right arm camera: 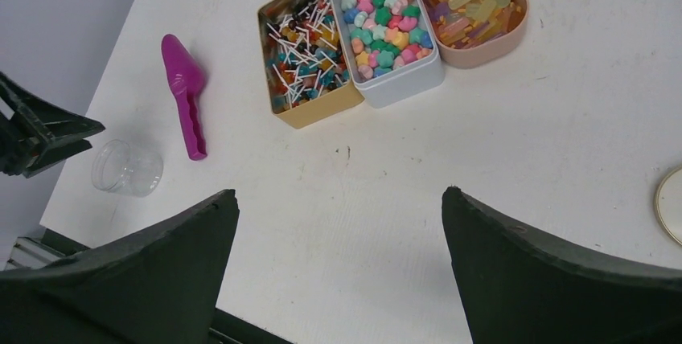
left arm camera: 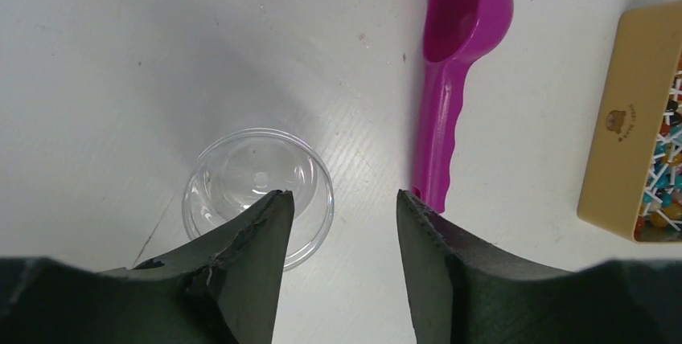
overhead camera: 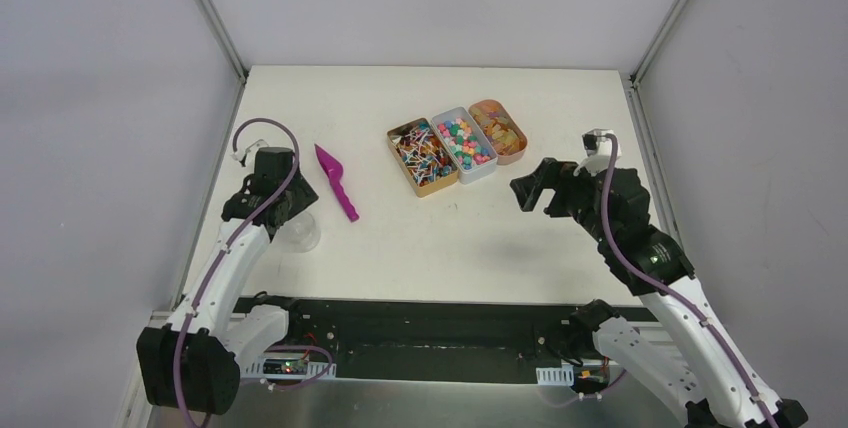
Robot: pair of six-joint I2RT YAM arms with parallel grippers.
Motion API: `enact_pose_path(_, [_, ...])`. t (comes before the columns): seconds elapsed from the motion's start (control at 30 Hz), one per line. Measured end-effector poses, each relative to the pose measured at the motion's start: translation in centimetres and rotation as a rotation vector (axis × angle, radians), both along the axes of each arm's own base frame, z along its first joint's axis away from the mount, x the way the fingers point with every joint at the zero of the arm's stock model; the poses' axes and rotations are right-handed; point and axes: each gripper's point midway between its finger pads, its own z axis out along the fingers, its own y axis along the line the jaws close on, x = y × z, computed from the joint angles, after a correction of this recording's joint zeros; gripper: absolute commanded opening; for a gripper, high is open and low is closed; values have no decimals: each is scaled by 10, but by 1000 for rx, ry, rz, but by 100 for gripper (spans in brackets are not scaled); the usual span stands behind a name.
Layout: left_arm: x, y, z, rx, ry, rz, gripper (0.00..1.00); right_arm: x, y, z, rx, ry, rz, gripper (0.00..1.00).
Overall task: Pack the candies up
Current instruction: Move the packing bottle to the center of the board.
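LEFT ARM AT THE CUP: Your left gripper (left arm camera: 344, 199) hangs low over the white desk (overhead camera: 450, 238) near its left edge, its fingers partly apart and clamped on nothing. One finger (left arm camera: 249, 255) overlaps the near rim of a small clear plastic cup (left arm camera: 241, 169) and the other stands just outside it, so the cup's wall falls in the gap. Whether either pad touches the cup cannot be told from the wrist view.

Just beside the cup, toward the middle of the desk, a magenta plastic scoop (left arm camera: 454, 63) lies flat, bowl toward the far edge and handle toward the near edge.

The candies (right arm camera: 382, 18) lie well apart from both grippers, in three open tins touching side by side toward the far edge, right of the middle. The tan rectangular tin (right arm camera: 318, 112) on the left holds the ones on thin white sticks. The white rectangular tin (right arm camera: 402, 87) in the middle holds pink, green, blue and orange lumps. The pink round-ended tin (right arm camera: 490, 48) on the right holds yellow-orange pieces.

Your right gripper (right arm camera: 339, 193) hovers over the right side of the desk, nearer you than the tins, jaws spread wide with only bare desk between them. A pale round disc with a gold rim (right arm camera: 671, 199) shows at the edge of the right wrist view, cut off by the frame.
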Motion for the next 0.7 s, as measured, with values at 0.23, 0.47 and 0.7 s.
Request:
enact_pose_path(0.23, [3, -3, -33, -12, 107, 9, 41, -6, 4, 12, 10, -56, 52, 100])
enact_pose_path(0.47, [-1, -9, -66, -39, 204, 17, 16, -13, 5, 18, 9, -91, 91, 100])
enact_pose_path(0.7, [1, -11, -63, -52, 185, 7, 0, -18, 4, 25, 7, -127, 115, 100])
